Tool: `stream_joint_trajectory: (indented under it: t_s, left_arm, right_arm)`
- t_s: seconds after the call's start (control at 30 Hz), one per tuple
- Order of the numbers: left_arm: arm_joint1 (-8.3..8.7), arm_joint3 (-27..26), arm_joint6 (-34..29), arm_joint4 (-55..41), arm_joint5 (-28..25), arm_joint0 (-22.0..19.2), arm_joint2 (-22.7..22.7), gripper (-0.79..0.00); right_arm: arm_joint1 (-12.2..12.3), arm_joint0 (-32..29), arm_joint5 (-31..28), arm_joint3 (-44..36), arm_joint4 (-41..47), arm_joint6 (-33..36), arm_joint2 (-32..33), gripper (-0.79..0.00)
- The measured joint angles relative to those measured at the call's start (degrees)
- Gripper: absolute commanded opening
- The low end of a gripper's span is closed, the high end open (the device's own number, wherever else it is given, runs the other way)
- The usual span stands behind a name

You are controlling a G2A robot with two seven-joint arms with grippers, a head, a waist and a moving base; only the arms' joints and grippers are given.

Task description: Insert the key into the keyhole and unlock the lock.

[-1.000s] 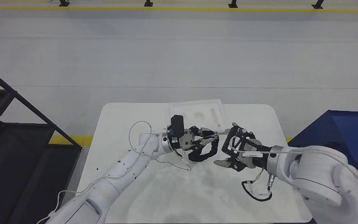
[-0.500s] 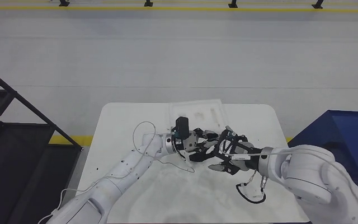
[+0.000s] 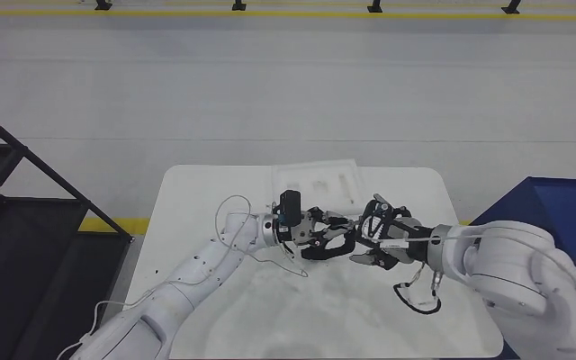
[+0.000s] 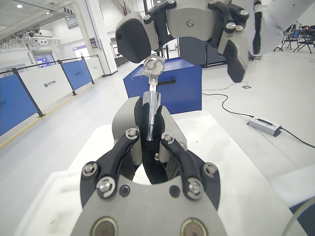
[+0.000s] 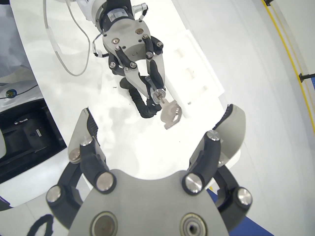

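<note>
My left gripper point(image 4: 150, 124) is shut on the chrome cylinder of the lock point(image 4: 151, 114), held above the table. The lock's black cable point(image 5: 141, 104) hangs below it. A silver key point(image 4: 153, 67) sticks out of the keyhole, head outward. My right gripper point(image 5: 158, 121) faces it, open, with the key point(image 5: 171, 114) head just ahead of the gap between its fingers point(image 5: 86, 126). In the top view the left gripper point(image 3: 317, 238) and right gripper point(image 3: 367, 243) meet tip to tip over the table's middle.
A white foam tray point(image 3: 315, 177) with several recesses lies at the far edge of the white table point(image 3: 198, 207). A blue bin point(image 3: 540, 211) stands off the table's right side. A thin white cable point(image 3: 229, 211) loops from the left arm.
The right gripper closed in on the left gripper half a second ago, then drew back slightly to the right. The left gripper shifted a little toward it with the lock.
</note>
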Motion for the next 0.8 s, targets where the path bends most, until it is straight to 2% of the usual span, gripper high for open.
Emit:
stream_joint_trajectory:
  t_s: [0.07, 0.1, 0.17, 0.3, 0.4, 0.5, 0.57, 0.7, 0.8]
  left_arm:
    - [0.22, -0.51, -0.5, -0.31, -0.57, 0.19, -0.18, -0.785]
    - [0.34, -0.83, -0.87, -0.62, -0.91, 0.29, -0.27, -0.785]
    - [0.64, -1.53, -1.78, -1.21, -1.79, 0.51, -0.53, -0.785]
    - [1.24, -2.32, -3.65, -1.6, -3.66, 0.77, -1.02, -0.785]
    - [1.55, -2.76, -4.78, -2.16, -4.79, 1.13, -1.26, -0.785]
    - [1.74, -2.98, -5.6, -2.75, -5.61, 1.46, -1.42, -0.785]
    - [1.83, -2.98, -6.02, -3.09, -6.02, 1.61, -1.52, -0.785]
    - [1.99, -3.18, -6.61, -3.41, -6.61, 1.82, -1.69, -0.785]
    - [2.1, -3.46, -6.95, -3.71, -6.92, 1.96, -1.82, -0.785]
  right_arm:
    - [0.31, 0.32, -3.9, 0.21, -0.66, 0.35, 0.2, -0.003]
    - [0.49, 0.38, -5.54, 0.37, -1.24, -0.32, 0.02, -0.105]
    - [1.09, 0.23, -8.17, 0.48, -3.97, -2.97, -1.06, -0.252]
    - [2.15, 0.07, -10.8, -0.16, -9.09, -5.84, -2.78, -0.391]
    - [2.54, -0.06, -11.38, -1.48, -12.9, -6.62, -2.93, -0.431]
    - [2.62, -0.74, -10.66, -3.41, -17.06, -8.09, -2.48, -0.523]
    - [2.67, -1.62, -10.15, -4.63, -20.27, -9.43, -2.31, -0.542]
    - [2.8, -3.26, -10.56, -5.7, -24.42, -11.38, -2.42, -0.496]
    - [2.87, -3.89, -11.44, -5.85, -25.79, -11.78, -2.98, -0.493]
